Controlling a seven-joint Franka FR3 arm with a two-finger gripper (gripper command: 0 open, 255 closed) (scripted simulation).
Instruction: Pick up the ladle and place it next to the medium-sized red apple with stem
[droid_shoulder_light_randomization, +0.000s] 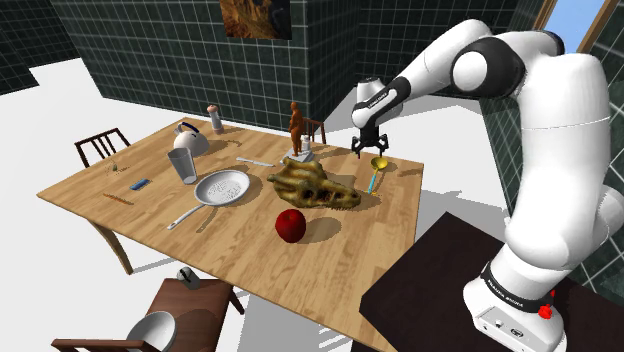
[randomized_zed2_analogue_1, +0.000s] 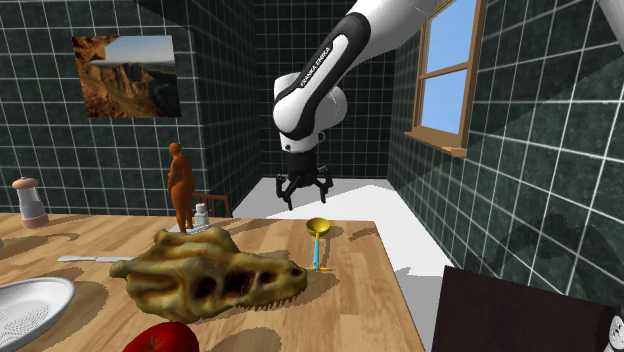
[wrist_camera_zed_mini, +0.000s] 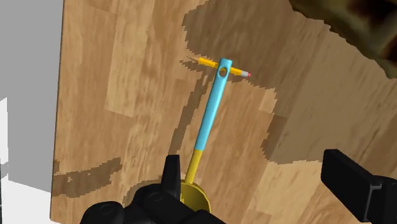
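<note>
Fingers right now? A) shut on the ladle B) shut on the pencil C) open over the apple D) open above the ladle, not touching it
D: in the wrist view the fingers stand apart, and the ladle lies on the table below them, unclasped.

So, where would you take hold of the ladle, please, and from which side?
Probably take the ladle by the middle of its blue handle, from straight above, jaws across it: it lies flat on the table, the handle is slim and straight, and mid-length clears the pencil.
</note>
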